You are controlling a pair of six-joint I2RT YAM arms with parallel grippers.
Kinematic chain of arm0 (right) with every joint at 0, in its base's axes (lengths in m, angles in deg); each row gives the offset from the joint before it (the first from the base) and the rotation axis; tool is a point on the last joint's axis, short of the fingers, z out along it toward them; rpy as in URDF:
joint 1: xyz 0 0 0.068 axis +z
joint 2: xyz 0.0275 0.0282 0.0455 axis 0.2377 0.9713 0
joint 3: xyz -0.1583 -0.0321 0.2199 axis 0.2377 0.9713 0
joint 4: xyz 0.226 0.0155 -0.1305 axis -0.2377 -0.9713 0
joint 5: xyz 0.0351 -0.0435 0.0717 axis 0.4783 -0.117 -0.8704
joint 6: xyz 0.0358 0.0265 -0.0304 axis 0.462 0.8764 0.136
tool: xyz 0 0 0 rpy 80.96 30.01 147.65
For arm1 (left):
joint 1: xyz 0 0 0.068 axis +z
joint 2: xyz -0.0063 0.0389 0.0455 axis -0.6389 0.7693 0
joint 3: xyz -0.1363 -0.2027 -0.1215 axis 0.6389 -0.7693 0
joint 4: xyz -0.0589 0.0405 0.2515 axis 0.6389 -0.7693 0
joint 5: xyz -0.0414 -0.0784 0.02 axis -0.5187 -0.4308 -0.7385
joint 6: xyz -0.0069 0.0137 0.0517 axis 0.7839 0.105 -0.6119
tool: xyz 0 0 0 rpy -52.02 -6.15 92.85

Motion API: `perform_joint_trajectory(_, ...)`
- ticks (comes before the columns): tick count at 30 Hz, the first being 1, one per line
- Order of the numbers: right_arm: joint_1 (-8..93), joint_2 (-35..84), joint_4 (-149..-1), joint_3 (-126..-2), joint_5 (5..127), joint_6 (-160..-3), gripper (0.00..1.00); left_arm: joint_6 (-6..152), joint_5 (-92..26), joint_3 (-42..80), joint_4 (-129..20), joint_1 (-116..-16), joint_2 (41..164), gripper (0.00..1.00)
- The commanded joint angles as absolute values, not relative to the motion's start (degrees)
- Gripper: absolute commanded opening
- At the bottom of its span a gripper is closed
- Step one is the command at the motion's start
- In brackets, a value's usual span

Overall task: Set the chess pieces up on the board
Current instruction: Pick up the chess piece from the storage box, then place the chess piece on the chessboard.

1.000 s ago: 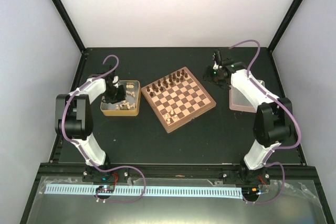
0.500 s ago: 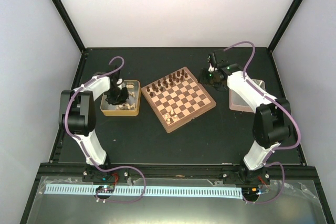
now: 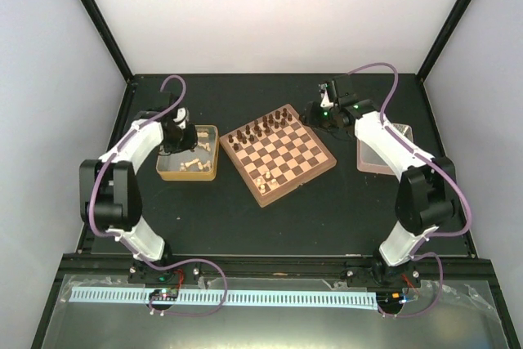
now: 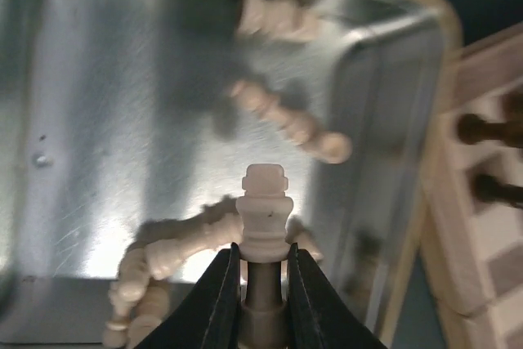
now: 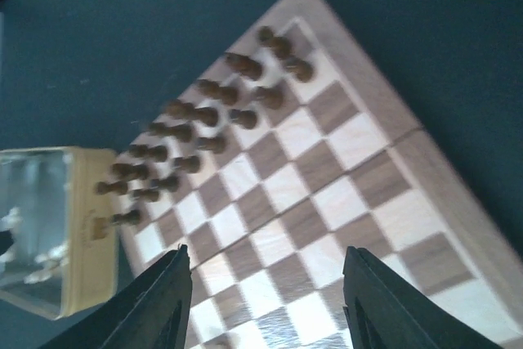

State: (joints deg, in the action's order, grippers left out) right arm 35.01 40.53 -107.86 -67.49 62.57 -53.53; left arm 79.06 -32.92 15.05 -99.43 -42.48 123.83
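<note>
In the left wrist view my left gripper is shut on the stem of a cream chess piece, held upright above the metal tray. Several more cream pieces lie loose in that tray. From above, the left gripper hovers over the tray's left part. The board sits mid-table, with dark pieces in two rows along its far-left side and a few cream pieces near its front corner. My right gripper stands open and empty by the board's far right corner, over bare squares.
A tan rectangular tray lies right of the board under the right arm. The metal tray's tan rim nearly touches the board's edge. Black uprights frame the table's back corners.
The left gripper closed on a cream piece in the tray and drew back to the left with it. The right gripper moved left, closer to the board's far corner.
</note>
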Motion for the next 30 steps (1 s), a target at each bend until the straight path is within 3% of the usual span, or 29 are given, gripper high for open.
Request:
perform_joint_trajectory(1, 36.3, 39.5, -101.8, -67.6, 51.2, -54.7, 0.54, 75.0, -44.3, 12.5, -92.8, -43.0, 117.3, 0.03)
perform_joint_trajectory(8, 39.9, 41.2, -95.2, -71.3, 31.2, -55.7, 0.69, 71.0, -70.0, 10.7, -83.6, -47.7, 110.7, 0.01)
perform_joint_trajectory(17, 42.0, 45.1, -103.2, -79.1, 19.7, -58.9, 0.74, 68.8, -83.0, 10.8, -76.0, -55.2, 109.8, 0.01)
perform_joint_trajectory(21, 42.5, 44.6, -105.0, -78.6, 20.1, -59.9, 0.7, 68.0, -84.2, 11.9, -76.0, -56.6, 110.6, 0.02)
perform_joint_trajectory(26, 42.6, 45.7, -108.3, -78.5, 20.3, -59.4, 0.51, 67.7, -83.9, 12.1, -75.4, -57.3, 110.9, 0.01)
perform_joint_trajectory(30, 42.8, 45.7, -109.3, -77.8, 18.6, -59.6, 0.47, 67.7, -83.4, 12.3, -75.2, -57.5, 111.3, 0.02)
